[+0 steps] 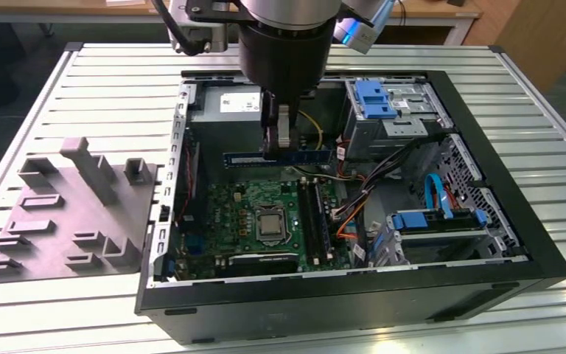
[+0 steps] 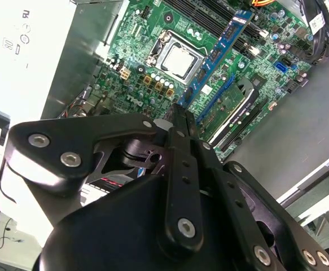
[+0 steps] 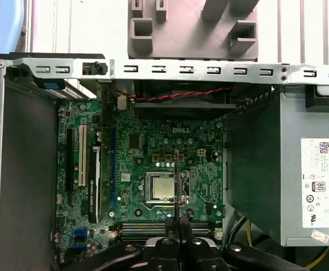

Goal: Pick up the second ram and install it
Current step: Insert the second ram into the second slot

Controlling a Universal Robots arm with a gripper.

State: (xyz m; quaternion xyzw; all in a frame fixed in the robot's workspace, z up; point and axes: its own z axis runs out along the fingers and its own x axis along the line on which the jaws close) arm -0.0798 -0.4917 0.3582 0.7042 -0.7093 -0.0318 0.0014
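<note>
An open black computer case [image 1: 362, 295] lies on its side on a slatted metal table [image 1: 116, 81]. On its floor is a green motherboard [image 1: 226, 214] with its square processor socket [image 1: 266, 223], and long black memory slots [image 1: 308, 214] run just beside the socket. Above the board, the arm's gripper [image 1: 281, 151] has its fingers pinched on the flat faces of the second ram [image 1: 308, 156], gripping it at about mid-length. The stick hangs level and clear of the board, apparently crosswise to the slots, though the angle makes that hard to confirm. In the first wrist view it shows edge-on as a thin dark line [image 3: 176, 175] over the socket. In the second wrist view it runs away from the fingertips [image 2: 179, 113] as a bluish strip [image 2: 218, 53]. Behind the gripper sits a grey power supply [image 1: 232, 103]. A grey moulded tray [image 1: 67, 214] rests on the table to the exterior view's left of the case.
</note>
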